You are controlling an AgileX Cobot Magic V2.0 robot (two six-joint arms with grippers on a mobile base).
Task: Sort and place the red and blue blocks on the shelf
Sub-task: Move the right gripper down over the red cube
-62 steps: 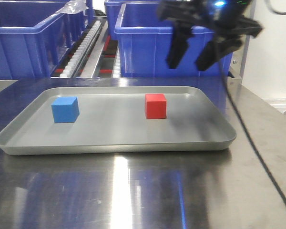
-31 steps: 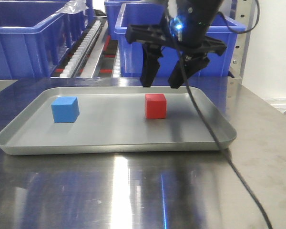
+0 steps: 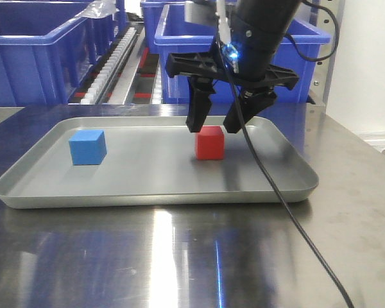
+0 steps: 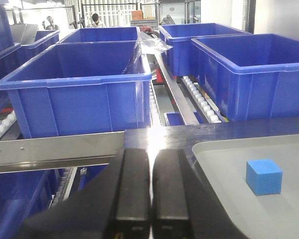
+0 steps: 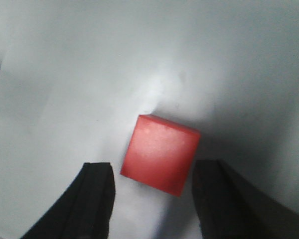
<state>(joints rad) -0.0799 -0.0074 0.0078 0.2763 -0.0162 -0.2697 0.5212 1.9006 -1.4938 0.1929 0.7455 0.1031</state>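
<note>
Right gripper (image 3: 212, 126) spread, fingers either side of red block (image 3: 210, 143), clear of it, block resting right of centre on grey tray (image 3: 154, 192), blue block (image 3: 88, 147) near tray's left edge, left gripper (image 4: 150, 164) pressed together, empty, facing shelf crossbar (image 4: 55, 149).

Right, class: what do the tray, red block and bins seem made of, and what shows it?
Tray: probably metal, satin grey, with soft reflections. Red block: matte, no glare; perhaps foam or painted wood. Bins: moulded plastic, slightly glossy, with rolled rims.
</note>
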